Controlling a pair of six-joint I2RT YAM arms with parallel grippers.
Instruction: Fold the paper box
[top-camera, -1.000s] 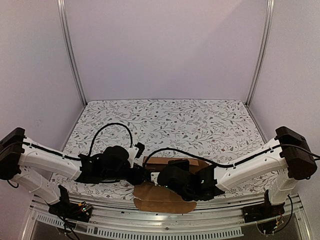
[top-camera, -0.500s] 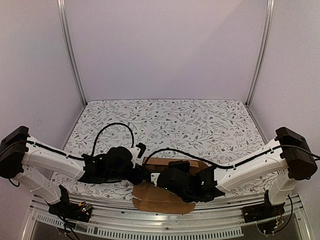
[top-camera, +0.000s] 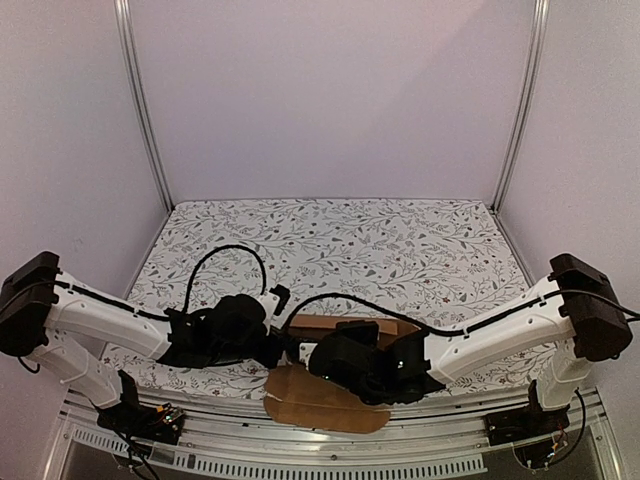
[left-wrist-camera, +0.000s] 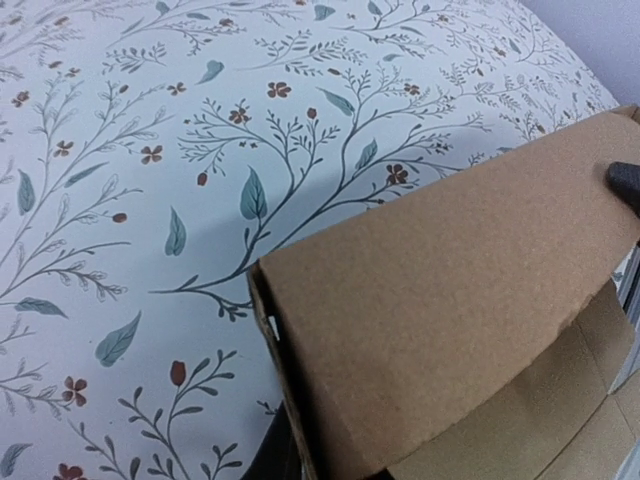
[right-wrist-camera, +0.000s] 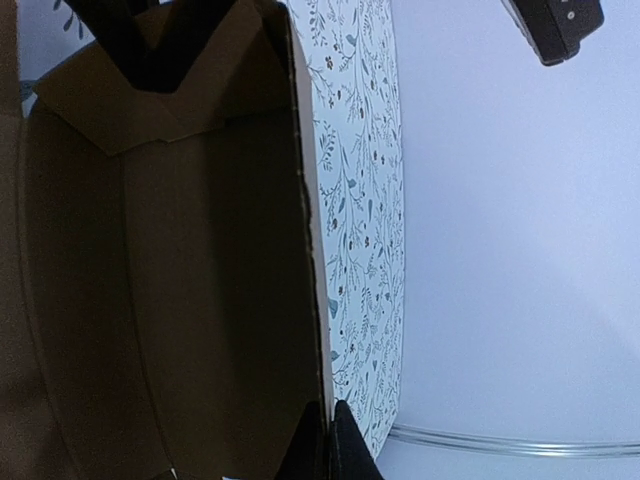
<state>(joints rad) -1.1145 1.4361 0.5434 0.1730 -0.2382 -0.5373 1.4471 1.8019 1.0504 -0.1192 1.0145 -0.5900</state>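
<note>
Both arms stretched low and inward, the left gripper (top-camera: 282, 351) and right gripper (top-camera: 314, 362) nearly meeting at centre, the right's fingers (right-wrist-camera: 347, 455) pinching a wall of the paper box (right-wrist-camera: 200, 260).

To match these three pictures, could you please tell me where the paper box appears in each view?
Top external: paper box at bottom centre.
Left wrist: lower right, its outer wall.
Right wrist: left half, its open inside.
Shared landmark: floral tablecloth beside it.
</note>
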